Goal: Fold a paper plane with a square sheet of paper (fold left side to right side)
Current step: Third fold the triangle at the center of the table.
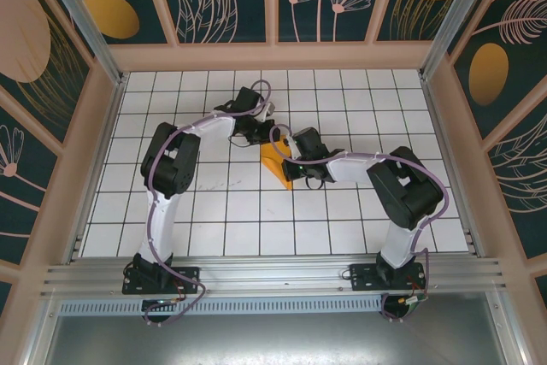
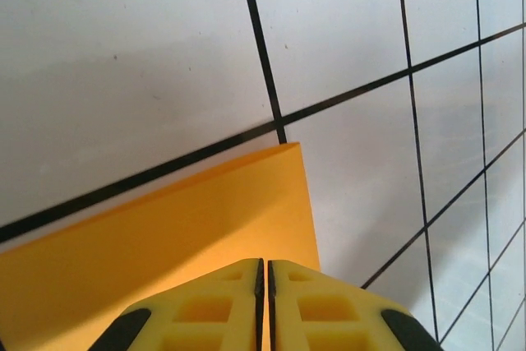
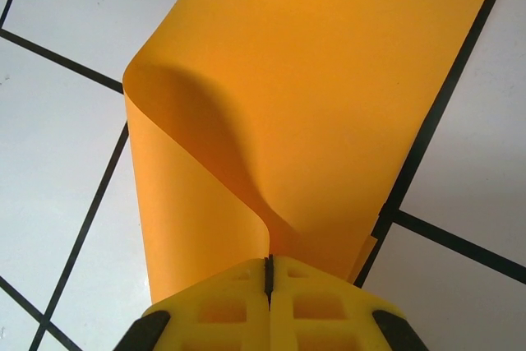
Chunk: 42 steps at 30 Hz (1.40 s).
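The square sheet of paper point(image 1: 275, 164) lies mid-table, partly folded, one flap curling up. At its right side the right gripper point(image 3: 269, 262) has its fingers clamped on that flap. Farther back, the left gripper point(image 2: 263, 267) has its fingers slightly apart over the sheet; whether they pinch it is unclear.

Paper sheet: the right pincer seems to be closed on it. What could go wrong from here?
The right pincer grips the orange paper sheet, which curls over in a soft loop, not yet creased; pressed down like this, the fold may come out skewed. The left pincer is slightly open over it near a corner; if it shuts and the pincers pull apart, the thin paper could tear or slip out.
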### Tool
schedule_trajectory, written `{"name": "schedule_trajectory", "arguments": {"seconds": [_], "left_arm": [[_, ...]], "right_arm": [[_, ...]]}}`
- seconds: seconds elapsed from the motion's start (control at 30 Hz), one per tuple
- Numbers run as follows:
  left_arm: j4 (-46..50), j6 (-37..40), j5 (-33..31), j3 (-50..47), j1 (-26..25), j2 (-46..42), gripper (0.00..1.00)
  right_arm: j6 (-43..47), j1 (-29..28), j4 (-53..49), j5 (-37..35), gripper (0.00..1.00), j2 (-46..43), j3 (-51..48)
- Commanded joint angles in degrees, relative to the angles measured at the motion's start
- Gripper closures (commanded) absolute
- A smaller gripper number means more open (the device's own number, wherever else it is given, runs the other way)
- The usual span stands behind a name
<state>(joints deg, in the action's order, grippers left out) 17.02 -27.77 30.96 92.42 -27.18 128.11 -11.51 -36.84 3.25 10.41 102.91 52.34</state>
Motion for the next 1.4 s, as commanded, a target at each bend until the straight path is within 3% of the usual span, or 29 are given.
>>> {"name": "schedule_trajectory", "arguments": {"seconds": [0.0,0.4,1.37], "left_arm": [[3.18,1.99,-0.62,1.34,-0.33,2.81,0.86],[5.04,4.03,-4.00,-0.35,-0.33,4.52,0.89],[4.34,3.86,-4.01,-1.61,-0.39,4.15,0.90]], "right_arm": [[-0.23,-0.11,0.88,1.01,1.00,0.73,0.19],[-0.56,0.15,0.69,0.54,1.00,0.66,1.23],[-1.15,1.35,-1.18,-2.46,1.00,1.85,3.52]]}}
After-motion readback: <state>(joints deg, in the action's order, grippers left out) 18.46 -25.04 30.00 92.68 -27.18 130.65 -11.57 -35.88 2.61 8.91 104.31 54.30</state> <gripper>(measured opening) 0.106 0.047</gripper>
